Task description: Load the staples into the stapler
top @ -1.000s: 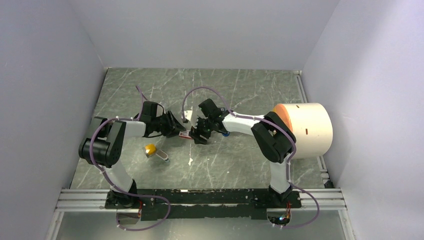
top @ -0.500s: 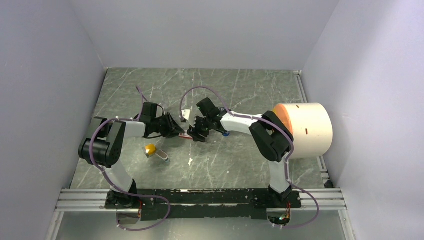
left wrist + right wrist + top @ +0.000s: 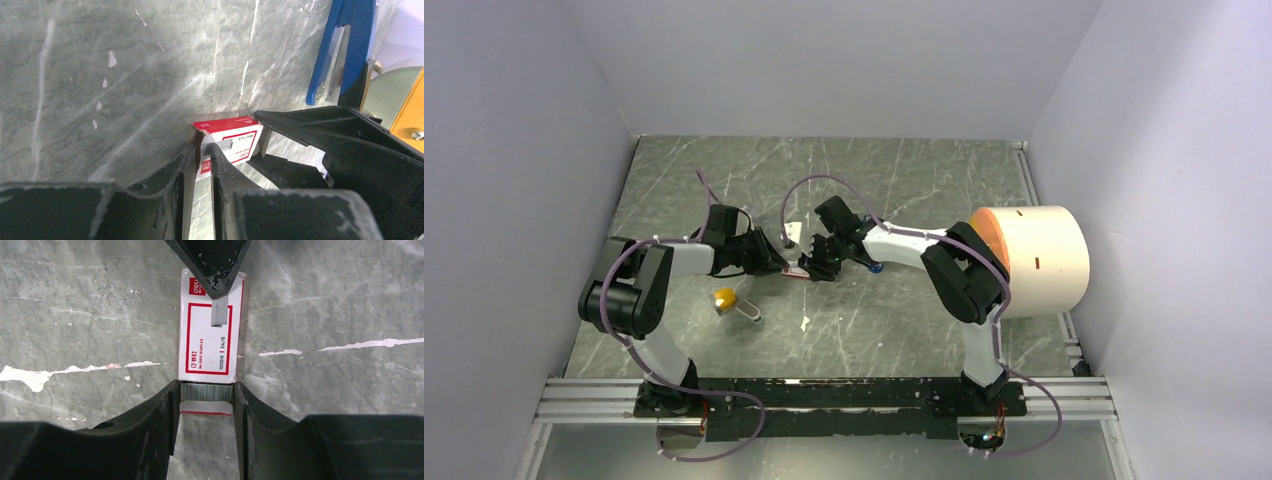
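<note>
The staple box (image 3: 207,347) is lying mid-table, between the left gripper (image 3: 776,264) and the right gripper (image 3: 812,268). A staples strip (image 3: 219,313) is resting on top of it. Its tray (image 3: 206,392) is sticking out between the right fingers (image 3: 165,415), touching both. The stapler (image 3: 361,35) is lying to the right, and the small block (image 3: 723,299) is sitting nearer the bases.

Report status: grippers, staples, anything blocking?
Left fingers pinch a staple strip atop the red-and-white box. Right fingers clamp the box's open end. Stapler beyond, untouched. Nothing in the way.
</note>
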Controlling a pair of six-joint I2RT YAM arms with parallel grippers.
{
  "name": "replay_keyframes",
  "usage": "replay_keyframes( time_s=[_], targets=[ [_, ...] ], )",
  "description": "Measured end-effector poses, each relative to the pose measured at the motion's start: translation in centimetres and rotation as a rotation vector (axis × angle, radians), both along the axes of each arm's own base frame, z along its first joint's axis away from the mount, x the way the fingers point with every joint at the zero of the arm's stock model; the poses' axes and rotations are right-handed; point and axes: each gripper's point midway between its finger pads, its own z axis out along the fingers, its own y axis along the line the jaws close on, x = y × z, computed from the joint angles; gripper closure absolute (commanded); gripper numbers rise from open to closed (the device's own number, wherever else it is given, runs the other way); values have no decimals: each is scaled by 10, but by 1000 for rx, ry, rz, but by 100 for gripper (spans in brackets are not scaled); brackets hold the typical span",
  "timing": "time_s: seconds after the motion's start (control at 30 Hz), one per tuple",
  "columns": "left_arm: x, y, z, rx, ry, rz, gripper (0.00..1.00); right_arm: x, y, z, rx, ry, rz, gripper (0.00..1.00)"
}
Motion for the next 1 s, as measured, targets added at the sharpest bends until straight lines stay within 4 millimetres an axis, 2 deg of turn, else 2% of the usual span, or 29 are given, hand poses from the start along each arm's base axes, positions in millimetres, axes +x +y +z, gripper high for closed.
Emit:
replay_keyframes(
  time_s=[0.37,0.7,1.0],
  targets=[
    [0,-1,1,-23,-22,-12,92,1,-2,0,-10,-14,17,60],
    [-1,0,3,-6,-48,-38,94,1,-4,-1,-11,-10,22,60],
    [-4,1,3,2,-53,-63,94,-4,-18,-1,-39,-17,46,58]
  ],
)
